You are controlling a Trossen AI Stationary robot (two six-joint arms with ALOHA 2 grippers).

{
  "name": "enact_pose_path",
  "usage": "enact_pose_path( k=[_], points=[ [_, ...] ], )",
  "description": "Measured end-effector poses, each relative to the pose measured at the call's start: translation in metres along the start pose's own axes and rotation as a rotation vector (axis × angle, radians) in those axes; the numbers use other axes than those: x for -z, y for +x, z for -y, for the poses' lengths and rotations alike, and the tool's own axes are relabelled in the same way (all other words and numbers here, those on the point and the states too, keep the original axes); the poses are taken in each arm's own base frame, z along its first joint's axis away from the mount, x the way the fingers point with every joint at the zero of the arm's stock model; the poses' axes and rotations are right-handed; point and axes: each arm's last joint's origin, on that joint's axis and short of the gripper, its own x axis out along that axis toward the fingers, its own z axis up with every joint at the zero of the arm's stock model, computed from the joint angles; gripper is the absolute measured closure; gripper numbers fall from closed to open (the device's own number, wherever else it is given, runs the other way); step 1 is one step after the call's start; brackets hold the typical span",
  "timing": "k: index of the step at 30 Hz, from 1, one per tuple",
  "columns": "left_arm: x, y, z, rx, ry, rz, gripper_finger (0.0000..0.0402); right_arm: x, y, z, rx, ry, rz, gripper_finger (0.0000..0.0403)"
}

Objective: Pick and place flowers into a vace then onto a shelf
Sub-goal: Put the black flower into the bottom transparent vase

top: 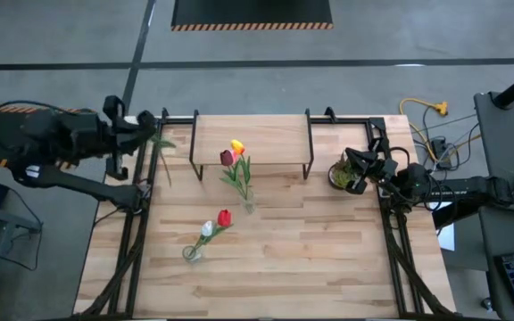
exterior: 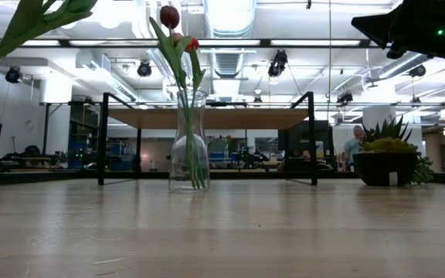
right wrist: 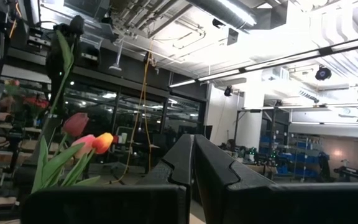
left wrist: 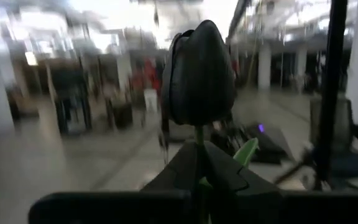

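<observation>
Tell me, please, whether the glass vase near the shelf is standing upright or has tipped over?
Upright. In the low view the glass vase stands on its base on the table, tulips rising from its neck.

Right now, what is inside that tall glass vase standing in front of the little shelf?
The upright vase holds tulips: green stems and leaves, with maroon, red and orange-yellow heads showing. The leaves may hide further heads. Whether it holds water cannot be seen.

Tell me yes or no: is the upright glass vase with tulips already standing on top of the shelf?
No. In the high view the vase stands on the tabletop just in front of the shelf.
</observation>
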Motion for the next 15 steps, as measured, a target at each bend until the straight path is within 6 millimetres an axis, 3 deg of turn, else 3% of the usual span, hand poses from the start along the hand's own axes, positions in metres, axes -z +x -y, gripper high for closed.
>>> enact_pose_path(
  k=[9, 15],
  points=[
    [0.016, 0.016, 0.012, 0.055, -0.157, -0.204, 0.0401, 0.001, 0.000, 0.000, -0.002, 0.000, -0.006, 0.0394],
    [0.036, 0.027, 0.036, 0.152, -0.215, -0.287, 0.0401, 0.001, 0.000, 0.000, -0.004, -0.002, -0.013, 0.0394]
  ],
)
